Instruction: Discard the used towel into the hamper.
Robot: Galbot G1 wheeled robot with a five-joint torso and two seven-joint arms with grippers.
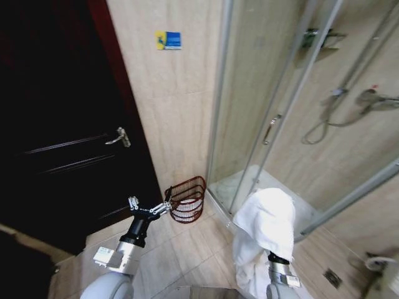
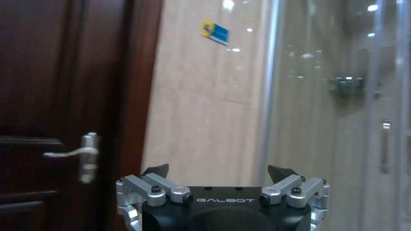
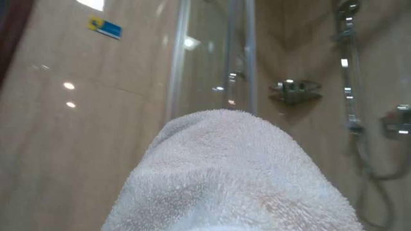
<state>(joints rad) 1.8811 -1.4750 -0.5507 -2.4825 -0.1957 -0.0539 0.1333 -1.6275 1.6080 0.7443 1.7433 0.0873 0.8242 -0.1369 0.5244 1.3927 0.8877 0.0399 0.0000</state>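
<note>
Draped white towel (image 1: 265,233) covers the right tool at lower right of the head view, so its grip cannot be told. Left tool (image 1: 150,208) spreads open just left of the hamper (image 1: 187,199), lower centre, on the floor (image 1: 187,249) against the wall. Left wrist view: "GALBOT" marks the open tool (image 2: 220,175). Right wrist view: towel (image 3: 231,178) fills the bottom.

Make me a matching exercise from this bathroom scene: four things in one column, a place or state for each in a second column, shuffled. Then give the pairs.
1. towel
2. hamper
3. left gripper
4. door handle

A. open and holding nothing
B. on the dark door
C. draped over the right arm
D. on the floor by the shower's glass wall

Pairs: 1-C, 2-D, 3-A, 4-B
</note>
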